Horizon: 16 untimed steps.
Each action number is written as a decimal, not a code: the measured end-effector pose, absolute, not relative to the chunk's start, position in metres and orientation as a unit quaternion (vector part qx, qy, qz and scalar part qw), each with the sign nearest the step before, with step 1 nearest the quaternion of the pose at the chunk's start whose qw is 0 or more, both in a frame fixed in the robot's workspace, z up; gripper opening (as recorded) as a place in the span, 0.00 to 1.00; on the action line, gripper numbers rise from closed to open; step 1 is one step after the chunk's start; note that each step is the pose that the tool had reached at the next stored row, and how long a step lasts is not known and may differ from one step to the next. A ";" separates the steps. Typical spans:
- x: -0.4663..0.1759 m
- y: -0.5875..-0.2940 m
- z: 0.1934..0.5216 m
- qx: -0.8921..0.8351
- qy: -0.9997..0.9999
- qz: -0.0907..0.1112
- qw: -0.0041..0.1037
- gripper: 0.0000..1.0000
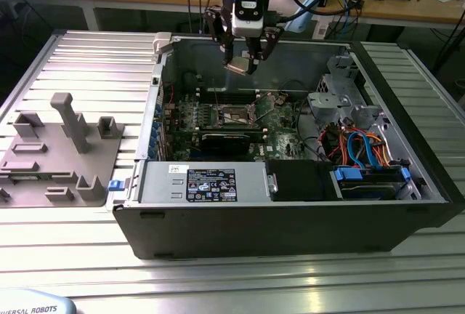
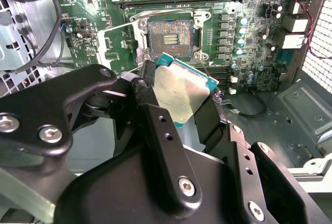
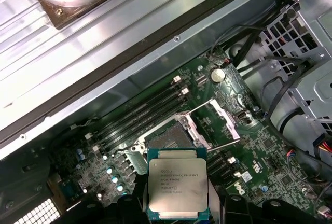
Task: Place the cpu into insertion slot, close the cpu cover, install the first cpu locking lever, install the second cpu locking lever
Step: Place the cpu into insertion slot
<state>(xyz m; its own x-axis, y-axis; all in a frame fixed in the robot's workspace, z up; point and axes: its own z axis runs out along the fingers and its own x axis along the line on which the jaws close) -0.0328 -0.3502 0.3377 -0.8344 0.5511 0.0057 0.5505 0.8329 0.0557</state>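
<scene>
A robot arm's pincer [image 1: 243, 62] hangs above an open computer case [image 1: 290, 219] on a ribbed metal bench [image 1: 87, 59], clamped on the cpu [image 2: 179, 92] — held clear of the board. Below it lies the bare insertion slot [image 2: 170, 40] — its cpu cover [image 3: 226, 120] stands open.

The tool's [image 2: 180, 90] fingers [image 2: 150, 97] are hiding two edges of the chip [image 2: 176, 86]; the chip is covering part of the socket [image 3: 163, 140].
</scene>
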 end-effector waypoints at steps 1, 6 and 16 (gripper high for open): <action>-0.033 -0.350 0.338 0.289 0.957 0.028 0.005 0.54; -0.033 -0.350 0.338 0.295 0.955 0.027 0.005 0.54; -0.033 -0.350 0.337 0.311 0.950 0.027 0.006 0.54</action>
